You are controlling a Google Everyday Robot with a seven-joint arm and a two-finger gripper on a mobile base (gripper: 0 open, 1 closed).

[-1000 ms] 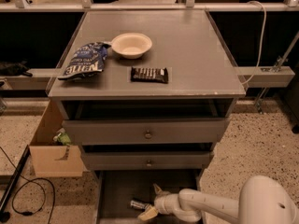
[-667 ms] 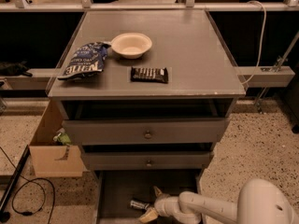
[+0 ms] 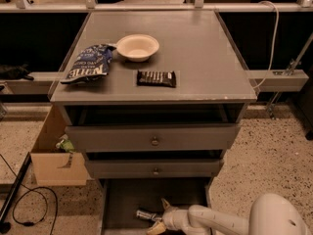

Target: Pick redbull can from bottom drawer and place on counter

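My claw (image 3: 157, 215) is spread open down in the bottom drawer (image 3: 122, 199), redbull can (image 3: 144, 214) lying right at its tips. Probably light, slick, dentable, so I'd pinch mid-body gently

Gripper (image 3: 158, 215) in bottom drawer (image 3: 125, 199) beside redbull can (image 3: 145, 214); candy bar (image 3: 156, 78) on counter (image 3: 200, 48).

The robot's arm (image 3: 215, 223) is a smooth, glossy white tube. It widens at its far end into a large rounded white shell (image 3: 276, 217) with one small dark mark on top, and a pale greyish rounded collar forms the wrist. The gripper (image 3: 157, 215), over the dark floor of the wide grey bottom drawer (image 3: 129, 197) near its front, has two slim, pale tan fingers (image 3: 165, 203) set apart.
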